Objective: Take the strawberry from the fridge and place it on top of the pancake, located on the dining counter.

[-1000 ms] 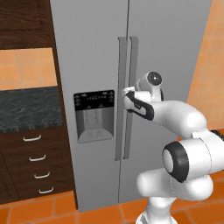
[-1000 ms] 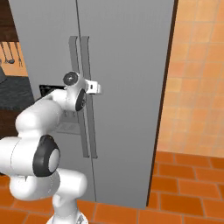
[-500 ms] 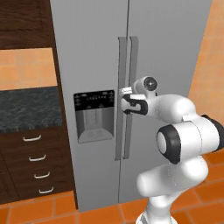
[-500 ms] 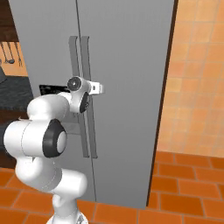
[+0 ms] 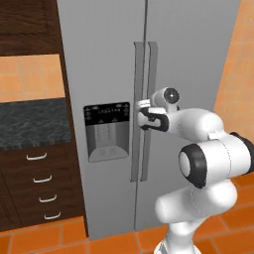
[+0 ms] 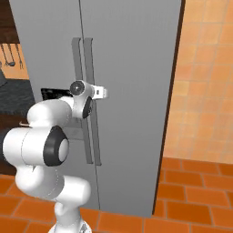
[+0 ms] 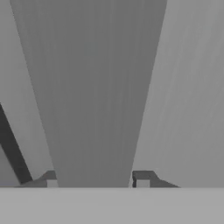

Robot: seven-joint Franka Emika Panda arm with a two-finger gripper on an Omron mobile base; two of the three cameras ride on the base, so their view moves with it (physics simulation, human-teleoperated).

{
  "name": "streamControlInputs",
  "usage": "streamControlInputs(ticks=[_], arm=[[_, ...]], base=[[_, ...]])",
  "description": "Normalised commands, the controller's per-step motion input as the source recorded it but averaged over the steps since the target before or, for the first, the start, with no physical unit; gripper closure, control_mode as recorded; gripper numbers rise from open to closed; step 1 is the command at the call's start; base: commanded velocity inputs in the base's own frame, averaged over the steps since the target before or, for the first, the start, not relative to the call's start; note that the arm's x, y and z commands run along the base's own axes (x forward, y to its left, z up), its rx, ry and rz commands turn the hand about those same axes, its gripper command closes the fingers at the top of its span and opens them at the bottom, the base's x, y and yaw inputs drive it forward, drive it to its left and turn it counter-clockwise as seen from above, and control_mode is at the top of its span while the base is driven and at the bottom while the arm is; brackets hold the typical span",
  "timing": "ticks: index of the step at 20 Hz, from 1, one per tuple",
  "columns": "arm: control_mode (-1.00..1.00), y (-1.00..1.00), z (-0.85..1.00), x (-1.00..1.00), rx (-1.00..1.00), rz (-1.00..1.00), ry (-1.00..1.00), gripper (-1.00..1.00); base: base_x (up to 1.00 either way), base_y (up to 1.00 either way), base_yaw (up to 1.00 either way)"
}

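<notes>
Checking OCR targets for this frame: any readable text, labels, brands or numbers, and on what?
None readable.
The black dispenser panel on the fridge carries rows of small pale marks, too small and blurred to read.
No brand or lettering shows on the fridge doors, the door handle between the gripper fingertips, or the drawers.

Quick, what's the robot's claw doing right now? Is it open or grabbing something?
Claw: open, one finger on each side of the fridge door handle, not yet squeezing it.
</notes>
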Motion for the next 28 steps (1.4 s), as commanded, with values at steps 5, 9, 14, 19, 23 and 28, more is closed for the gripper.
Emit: streamControlInputs(ticks=[5,9,14,19,23,28], arm=[[-1.00,-0.76,-0.01,-0.95,0.00,-0.04,0.10,1.00],[-1.00,-0.99,0.00,-1.00,0.01,-0.01,0.06,1.00],[-1.00,-1.00,0.00,-1.00,0.04,-0.01,0.04,1.00],[-1.00,-1.00,0.05,-1.00,0.07,-0.01,0.11,1.00],[-1.00,-0.77,0.34,-1.00,0.06,-0.02,0.04,-1.00],[-1.00,-0.17,0.68,-1.00,-0.01,-0.08,0.00,-1.00]], base=[[0.00,0.00,0.00],[0.00,0.00,0.00],[0.00,0.00,0.00],[0.00,0.00,0.00],[0.00,0.00,0.00],[0.00,0.00,0.00]])
